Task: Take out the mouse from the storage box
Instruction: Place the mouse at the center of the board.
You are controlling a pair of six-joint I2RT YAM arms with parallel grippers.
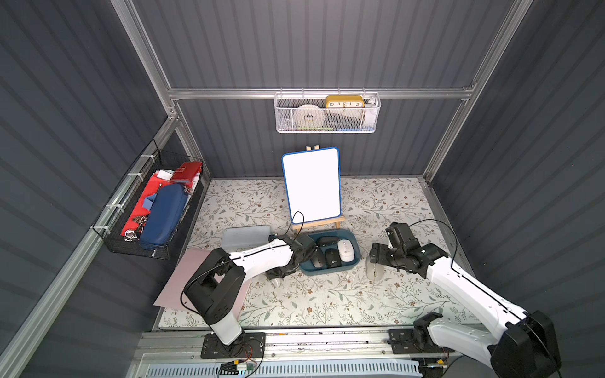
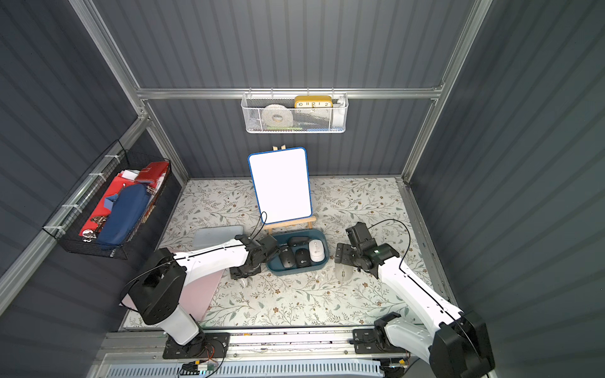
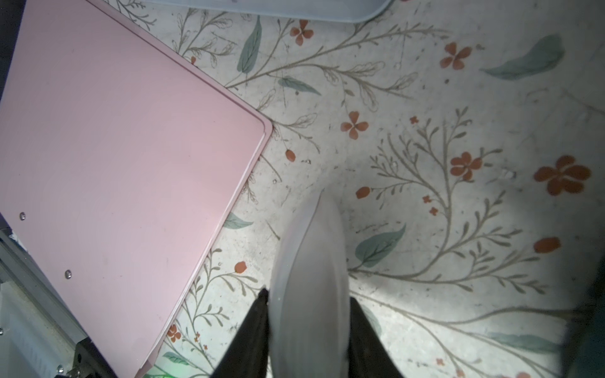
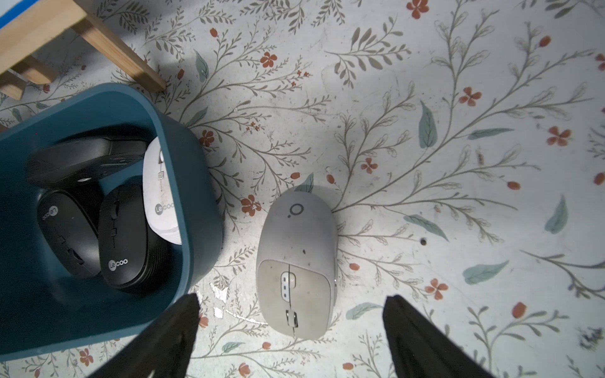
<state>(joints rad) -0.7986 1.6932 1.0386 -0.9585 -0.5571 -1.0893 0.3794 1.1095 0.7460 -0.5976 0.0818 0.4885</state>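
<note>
The left gripper point(image 3: 309, 297) is clamping a pale white plastic mouse point(image 3: 311, 255) on its edge between its two black fingers point(image 3: 252, 333). It is hanging just off the near-left corner of the dark teal-blue plastic storage box point(image 1: 327, 271), a low-walled rectangular tub with rounded corners that is sitting on the floral-printed mat point(image 1: 327, 304); whether this held mouse is touching the mat I cannot tell. Inside the storage box three black mice point(image 4: 126, 242) are lying, two side by side and one across the far end, with a white mouse point(image 4: 160, 196) lying along the right wall. The right gripper point(image 4: 293, 298) is standing wide open and gripping nothing, hovering just to the right of the box above a grey oval mouse point(image 4: 298, 261) with beige buttons. That mouse is lying flat on the mat just beside the box's right wall, apart from it. A flat pale blue-grey case point(image 1: 245, 237) is lying just left of the box and a pink rectangular board point(image 3: 114, 163) is lying farther to the near left. A blue-framed whiteboard point(image 1: 311, 185) is standing on a wooden easel point(image 1: 319, 222) just behind the box.
</note>
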